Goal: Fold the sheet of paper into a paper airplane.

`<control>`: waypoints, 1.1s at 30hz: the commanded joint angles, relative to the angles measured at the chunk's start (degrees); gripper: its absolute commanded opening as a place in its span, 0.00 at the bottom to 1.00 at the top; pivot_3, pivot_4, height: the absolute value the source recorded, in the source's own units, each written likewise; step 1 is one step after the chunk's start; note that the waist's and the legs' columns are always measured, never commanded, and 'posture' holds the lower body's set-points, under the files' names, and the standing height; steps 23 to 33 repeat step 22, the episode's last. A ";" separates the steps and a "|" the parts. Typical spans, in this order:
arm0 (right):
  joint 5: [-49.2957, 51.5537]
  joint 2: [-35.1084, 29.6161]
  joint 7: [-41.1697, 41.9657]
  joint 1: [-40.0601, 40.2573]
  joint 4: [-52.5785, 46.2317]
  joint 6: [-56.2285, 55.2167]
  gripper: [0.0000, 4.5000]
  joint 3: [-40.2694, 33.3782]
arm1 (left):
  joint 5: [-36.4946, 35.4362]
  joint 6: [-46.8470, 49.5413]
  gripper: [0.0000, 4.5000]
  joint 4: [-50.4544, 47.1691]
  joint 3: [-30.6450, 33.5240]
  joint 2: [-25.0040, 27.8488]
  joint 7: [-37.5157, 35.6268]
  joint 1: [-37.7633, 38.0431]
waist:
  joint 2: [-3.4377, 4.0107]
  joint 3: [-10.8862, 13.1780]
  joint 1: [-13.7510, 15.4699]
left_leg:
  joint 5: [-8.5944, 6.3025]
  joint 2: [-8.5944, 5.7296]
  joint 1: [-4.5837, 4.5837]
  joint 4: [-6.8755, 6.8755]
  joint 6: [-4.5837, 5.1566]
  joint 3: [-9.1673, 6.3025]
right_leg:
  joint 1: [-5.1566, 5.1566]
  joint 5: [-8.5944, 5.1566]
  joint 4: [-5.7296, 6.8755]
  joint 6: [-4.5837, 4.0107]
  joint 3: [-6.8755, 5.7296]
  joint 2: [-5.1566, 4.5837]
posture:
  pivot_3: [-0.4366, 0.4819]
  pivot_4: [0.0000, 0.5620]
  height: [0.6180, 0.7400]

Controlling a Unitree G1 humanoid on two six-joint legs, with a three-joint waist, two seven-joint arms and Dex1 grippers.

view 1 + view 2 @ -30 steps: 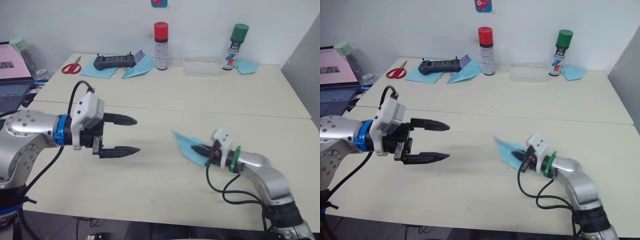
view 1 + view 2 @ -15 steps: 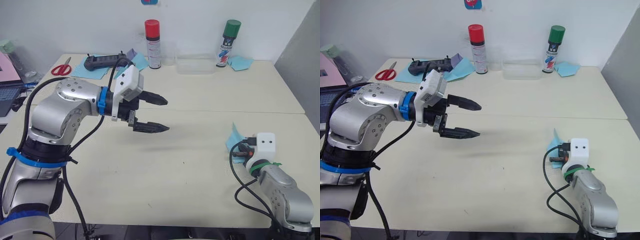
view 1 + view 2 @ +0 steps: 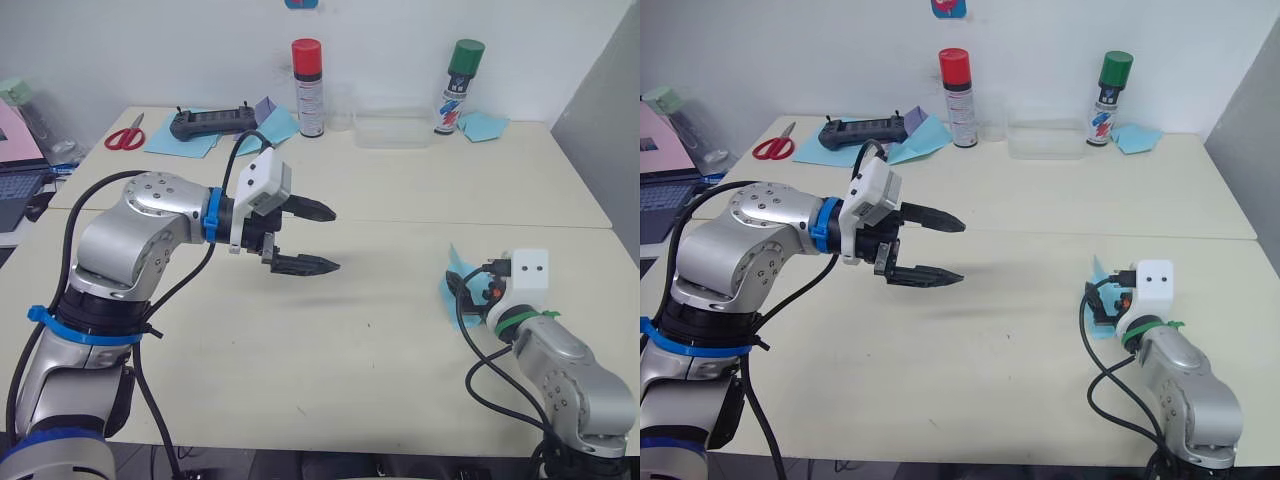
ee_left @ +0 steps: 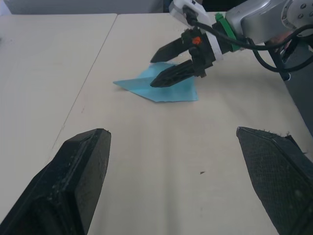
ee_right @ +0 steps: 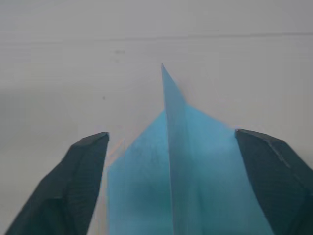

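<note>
The sheet of paper, light blue and folded into a pointed paper airplane (image 4: 168, 89), lies on the table's right side (image 3: 452, 292). One fold stands up as a ridge (image 5: 173, 127). My right gripper (image 4: 152, 72) is open around it, one finger on either side of the ridge, and it holds nothing. In the right wrist view both fingers (image 5: 80, 181) stand wide apart, and the airplane's nose points away between them. My left gripper (image 3: 335, 240) hovers open and empty above the middle of the table, aimed at the airplane from well to its left.
Along the back edge stand a red-capped spray can (image 3: 307, 88), a clear plastic box (image 3: 392, 130) and a green-capped spray can (image 3: 458, 85) beside a teal scrap (image 3: 485, 125). Scissors (image 3: 124, 135), a black controller (image 3: 212, 123) and a blue dart (image 3: 272, 120) lie back left.
My right gripper has gone from shut on the paper to open, and the paper has settled between its fingers. The left gripper stays open, shifted slightly.
</note>
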 commanded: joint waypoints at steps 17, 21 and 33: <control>10.32 -55.52 62.50 5.83 33.09 -21.99 0.99 -19.70 | 9.59 -14.73 1.00 15.08 30.91 18.35 9.08 28.98 | 0.09 0.29 0.13 | -0.08 0.01 0.08 0.04 0.14 0.29 | 0.19 0.11 -0.47 0.14 0.06 -0.19 | 0.48 0.27 1.00; 10.06 -55.69 62.53 0.35 36.66 -23.16 0.99 -14.65 | 8.48 -13.82 1.00 15.83 31.04 18.60 8.55 27.88 | 0.12 0.30 0.39 | -0.08 -0.04 0.04 0.07 0.14 0.44 | 0.16 0.15 -0.51 0.21 0.16 -0.27 | 0.48 0.27 1.00; 10.00 -55.44 62.32 -0.95 37.30 -23.34 0.99 -13.69 | 8.00 -13.29 1.00 15.83 31.05 18.38 8.33 27.63 | 0.12 0.30 0.39 | -0.08 -0.03 0.01 0.07 0.14 0.44 | 0.14 0.15 -0.50 0.21 0.14 -0.27 | 0.48 0.27 1.00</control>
